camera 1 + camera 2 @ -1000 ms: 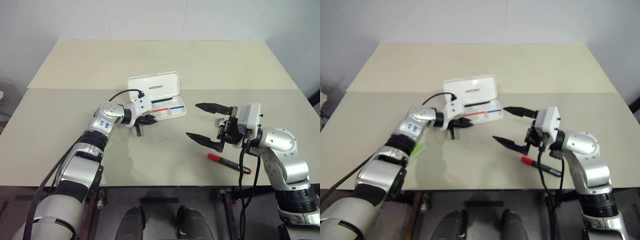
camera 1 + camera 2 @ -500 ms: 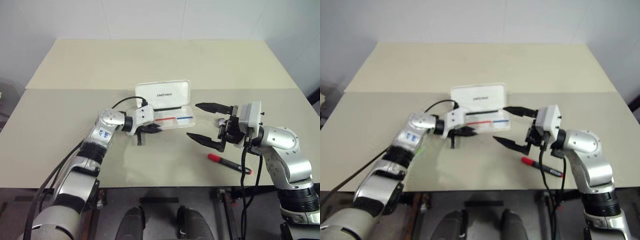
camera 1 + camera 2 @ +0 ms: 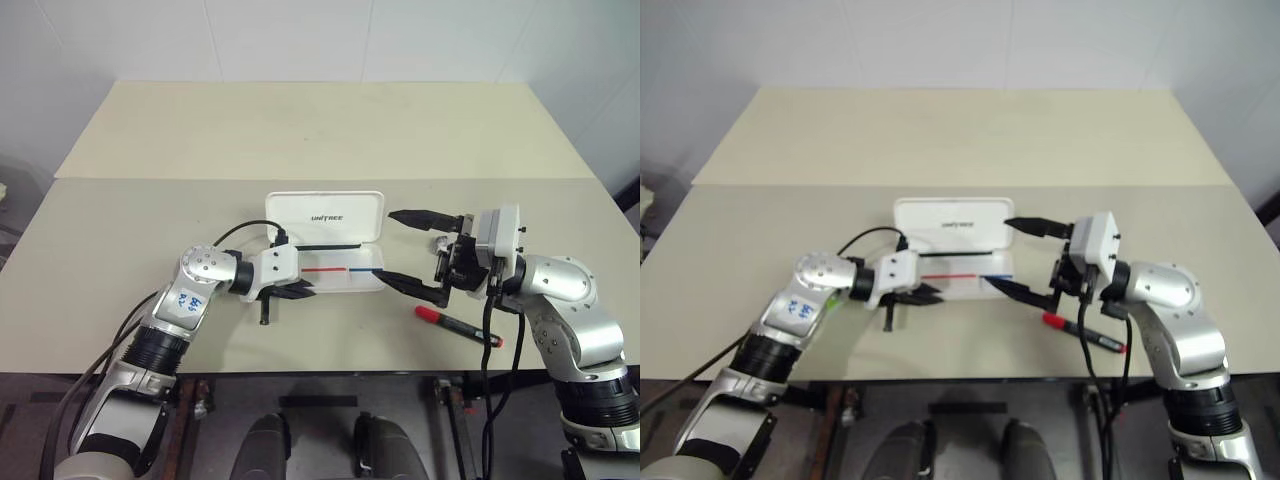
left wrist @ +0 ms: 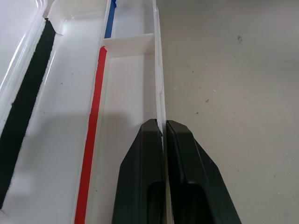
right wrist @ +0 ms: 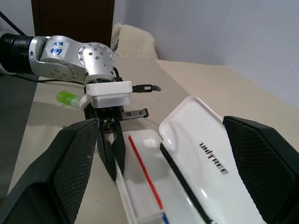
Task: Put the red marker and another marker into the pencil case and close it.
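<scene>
The white pencil case lies open mid-table, its lid tilted back with the black print showing and red and blue stripes in the tray. My left gripper is shut on the tray's front wall near its left end. My right gripper stands open at the case's right end, one finger by the lid and one by the tray's front corner, with nothing between them. The red marker lies on the table below the right gripper, near the front edge. A light-green marker lies on the table beside my left arm.
The beige table has a seam running across it behind the case. A black cable loops from my left wrist. The table's front edge runs just beyond the red marker.
My left gripper has drawn back toward me and dragged the case with it, nearer and rightward, up to the right gripper. The right arm has kept still.
</scene>
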